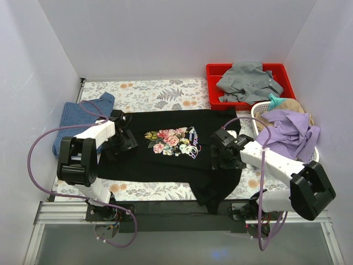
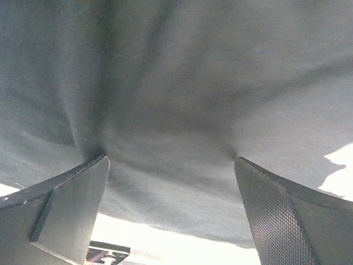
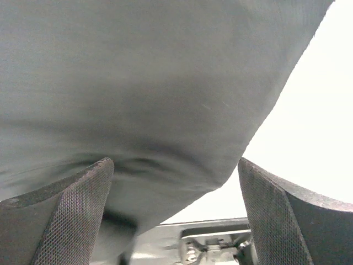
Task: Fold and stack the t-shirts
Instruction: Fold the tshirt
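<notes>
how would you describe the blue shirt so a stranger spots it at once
Start at the floral-covered table and find the black t-shirt spread across its middle. At that shirt's left end, by the table's left edge, lies the folded mottled blue t-shirt. Unlike the grey clothes and lilac clothes on the right, it sits in no bin.

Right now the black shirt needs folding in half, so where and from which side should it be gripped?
Take the black shirt by its near edge, near each end, coming from the near side. It lies flat, print up; that edge is free, and its right end droops off the table, so it should lift easily.
</notes>
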Controlling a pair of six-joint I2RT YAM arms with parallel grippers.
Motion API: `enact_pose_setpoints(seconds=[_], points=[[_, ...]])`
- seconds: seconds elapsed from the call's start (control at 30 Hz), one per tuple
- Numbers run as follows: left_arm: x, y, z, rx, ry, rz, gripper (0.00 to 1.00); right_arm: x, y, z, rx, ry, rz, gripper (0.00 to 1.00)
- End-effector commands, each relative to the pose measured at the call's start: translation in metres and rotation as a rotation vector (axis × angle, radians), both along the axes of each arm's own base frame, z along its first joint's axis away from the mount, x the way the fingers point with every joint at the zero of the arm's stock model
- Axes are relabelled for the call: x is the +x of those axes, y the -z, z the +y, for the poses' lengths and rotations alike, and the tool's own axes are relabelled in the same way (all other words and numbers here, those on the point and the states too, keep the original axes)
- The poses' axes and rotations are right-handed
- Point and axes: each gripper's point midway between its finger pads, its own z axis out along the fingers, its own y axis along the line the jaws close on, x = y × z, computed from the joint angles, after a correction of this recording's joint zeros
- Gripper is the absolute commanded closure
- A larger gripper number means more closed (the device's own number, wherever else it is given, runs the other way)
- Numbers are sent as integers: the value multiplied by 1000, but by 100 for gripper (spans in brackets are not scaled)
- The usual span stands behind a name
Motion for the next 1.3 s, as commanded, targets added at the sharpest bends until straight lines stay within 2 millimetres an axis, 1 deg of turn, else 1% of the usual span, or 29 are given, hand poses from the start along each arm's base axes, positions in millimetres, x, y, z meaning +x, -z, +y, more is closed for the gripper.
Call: enact_pose_setpoints(seconds=[0.0,0.07,0.1,0.13,0.17,0.2,0.27,0.33,0.37,0.4,0.43,0.47,0.57,0.6,0.63,0.67,0.7,0.73,0.77,0.8,0.83,0.87,0.9,0.93,1.0,1.03,1.1,1.2,1.27], points=[[30,-35,-10,-58,34,-135,4,37,-58,32,108,-123,-184,2],[44,-50,-17,-92,41,-189,4,33,-72,48,197,-211,-185,2],[53,-63,-24,-129,58,-223,4,29,-76,56,239,-249,-181,2],[58,-70,-27,-142,64,-240,4,20,-75,65,287,-295,-144,3],[67,-82,-29,-151,73,-276,4,14,-77,67,308,-311,-138,3],[70,-87,-30,-158,77,-288,4,3,-72,69,317,-336,-115,4],[74,-97,-37,-193,95,-309,4,-15,-73,75,374,-378,-90,6],[77,-108,-45,-237,125,-343,4,-38,-68,82,412,-437,-49,7],[78,-111,-49,-258,135,-353,4,-45,-72,84,435,-438,-58,7],[78,-110,-52,-274,144,-363,4,-58,-68,86,436,-476,-43,7],[76,-112,-56,-300,153,-369,4,-64,-69,87,448,-491,-45,8],[75,-111,-57,-307,152,-373,4,-74,-68,91,454,-512,-27,8],[72,-105,-60,-325,147,-365,4,-94,-61,95,444,-559,8,9],[71,-102,-60,-321,144,-363,4,-106,-58,98,426,-602,20,9],[68,-99,-60,-317,143,-352,4,-108,-52,97,380,-611,18,10],[68,-98,-57,-303,135,-353,4,-119,-50,100,351,-661,19,10],[67,-97,-56,-298,134,-354,4,-121,-48,101,320,-677,7,12],[65,-95,-56,-295,133,-349,4,-124,-39,100,265,-689,21,12],[65,-97,-55,-291,132,-359,4,-132,-37,98,218,-722,27,12],[64,-97,-54,-290,131,-361,4,-130,-33,98,178,-731,7,12],[63,-97,-54,-288,130,-364,4,-131,-25,99,123,-744,17,12],[61,-98,-54,-291,130,-368,4,-134,-27,101,86,-762,0,12],[61,-97,-53,-287,129,-369,4,-127,-27,103,47,-760,-41,12],[60,-98,-54,-290,128,-370,4,-125,-21,105,1,-765,-46,12],[58,-98,-53,-284,131,-372,4,-117,-25,113,-47,-770,-116,12],[58,-97,-52,-281,130,-371,4,-114,-22,116,-77,-773,-130,12],[58,-98,-52,-277,136,-378,4,-108,-26,124,-96,-774,-172,12],[57,-96,-50,-270,137,-374,4,-108,-25,134,-117,-793,-190,13],[57,-94,-50,-271,136,-369,4,-109,-20,134,-139,-799,-181,14]])
